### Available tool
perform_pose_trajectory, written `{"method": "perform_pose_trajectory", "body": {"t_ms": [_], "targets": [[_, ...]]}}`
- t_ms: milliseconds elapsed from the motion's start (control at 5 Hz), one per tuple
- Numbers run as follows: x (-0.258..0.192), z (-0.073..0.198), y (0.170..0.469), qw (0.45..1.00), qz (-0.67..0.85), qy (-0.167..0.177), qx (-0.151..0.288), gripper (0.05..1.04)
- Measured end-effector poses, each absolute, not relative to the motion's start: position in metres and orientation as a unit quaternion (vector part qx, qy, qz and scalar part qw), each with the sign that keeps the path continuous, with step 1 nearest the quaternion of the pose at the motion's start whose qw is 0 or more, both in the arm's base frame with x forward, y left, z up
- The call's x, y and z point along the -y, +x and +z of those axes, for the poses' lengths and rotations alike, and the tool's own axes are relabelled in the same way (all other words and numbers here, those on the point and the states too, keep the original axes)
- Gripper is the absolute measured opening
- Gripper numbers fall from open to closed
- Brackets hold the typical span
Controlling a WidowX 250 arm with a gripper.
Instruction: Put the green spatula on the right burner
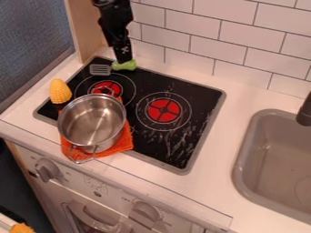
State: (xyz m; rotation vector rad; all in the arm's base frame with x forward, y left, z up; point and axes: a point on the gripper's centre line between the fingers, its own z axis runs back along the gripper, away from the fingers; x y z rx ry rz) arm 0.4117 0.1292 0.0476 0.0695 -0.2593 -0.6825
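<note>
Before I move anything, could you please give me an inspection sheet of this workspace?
Surface: black stovetop with pale streaks, mostly at its right and front.
Job's things: green spatula at the back left, behind the left burner; right burner marked red.
Clutter: metal pot over an orange cloth; yellow corn by the left edge.
Gripper: gripper at the spatula's handle; grip unclear.
Cables: nothing seen.
Surroundings: tiled wall behind, sink at the right.

White tiled wall [226,42] (dark grout) behind pale counter [213,154]. Wooden panel [88,27], left. Grey sink [243,159], right. Front below counter: 2 grey knobs [47,170].
</note>
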Motion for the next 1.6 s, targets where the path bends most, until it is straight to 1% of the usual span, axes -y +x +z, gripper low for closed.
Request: {"method": "perform_pose_trajectory", "body": {"t_ms": [200,400,600,800,1000,1200,1600], "targets": [[-0.131,0.029,0.413,0.932,-0.346,0.021,0.103,1.001],[-0.132,0.021,0.414,0.93,-0.356,0.017,0.093,0.984],[-0.131,0.014,0.413,0.927,-0.366,0.012,0.087,0.889],[-0.132,0.014,0.414,0.926,-0.366,0.014,0.09,0.591],[-0.13,0.014,0.415,0.925,-0.369,0.015,0.092,0.352],[-0.128,0.012,0.413,0.924,-0.371,0.013,0.09,0.344],[-0.124,0.015,0.407,0.917,-0.39,0.024,0.086,0.344]]}}
